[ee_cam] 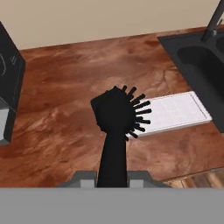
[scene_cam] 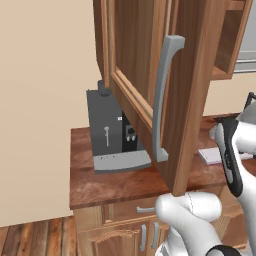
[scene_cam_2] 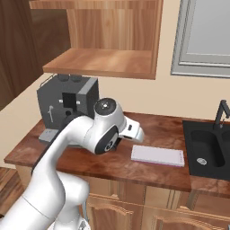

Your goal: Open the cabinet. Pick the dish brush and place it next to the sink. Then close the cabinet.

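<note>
Black dish brush (ee_cam: 117, 116) gripped by handle in gripper (ee_cam: 113, 175), jaws closed narrow on it; bristle head beyond fingertips, above brown wooden countertop (ee_cam: 65, 109). White flat tray (ee_cam: 175, 111) just beyond brush head, toward sink (ee_cam: 199, 61). Sink farther out, faucet (ee_cam: 214, 22) at its rim. Coffee machine (scene_cam_2: 67, 105) on gripper's opposite side. Cabinet (scene_cam: 150, 75) overhead, door swung open, grey bar handle (scene_cam: 162, 95).

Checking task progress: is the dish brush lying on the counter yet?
No, the gripper holds the dish brush above the countertop.
</note>
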Robot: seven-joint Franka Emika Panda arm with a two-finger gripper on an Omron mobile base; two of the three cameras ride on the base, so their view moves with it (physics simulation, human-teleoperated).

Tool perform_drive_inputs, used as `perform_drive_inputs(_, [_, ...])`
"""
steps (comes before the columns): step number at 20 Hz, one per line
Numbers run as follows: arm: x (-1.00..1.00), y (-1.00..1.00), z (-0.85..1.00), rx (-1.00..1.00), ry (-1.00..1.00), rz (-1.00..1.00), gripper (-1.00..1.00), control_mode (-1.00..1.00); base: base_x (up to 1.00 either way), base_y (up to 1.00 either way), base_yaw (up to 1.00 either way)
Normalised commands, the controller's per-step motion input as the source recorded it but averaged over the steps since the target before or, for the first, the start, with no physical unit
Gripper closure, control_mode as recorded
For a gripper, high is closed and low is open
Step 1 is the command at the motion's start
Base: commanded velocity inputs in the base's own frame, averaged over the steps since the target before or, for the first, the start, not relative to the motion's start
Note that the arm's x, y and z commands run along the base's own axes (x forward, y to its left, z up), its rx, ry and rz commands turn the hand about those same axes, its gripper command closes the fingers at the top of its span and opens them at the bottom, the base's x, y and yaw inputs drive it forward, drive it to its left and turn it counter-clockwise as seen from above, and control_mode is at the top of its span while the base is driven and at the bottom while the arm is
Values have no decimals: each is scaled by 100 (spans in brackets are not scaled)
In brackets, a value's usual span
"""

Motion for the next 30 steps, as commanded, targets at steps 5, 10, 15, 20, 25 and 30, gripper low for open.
perform_drive_inputs(5, [16,-24,-42,0,11,0,100,-100,0,0,0])
perform_drive_inputs(10, [14,-22,-42,-2,13,0,100,-100,0,0,0])
perform_drive_inputs(15, [22,-15,-45,0,10,0,100,-100,0,0,0])
perform_drive_inputs(20, [25,-13,-31,0,5,0,100,-100,0,0,0])
perform_drive_inputs(25, [24,-17,-32,0,3,0,100,-100,0,0,0])
perform_drive_inputs(30, [14,-29,-35,0,1,0,100,-100,0,0,0])
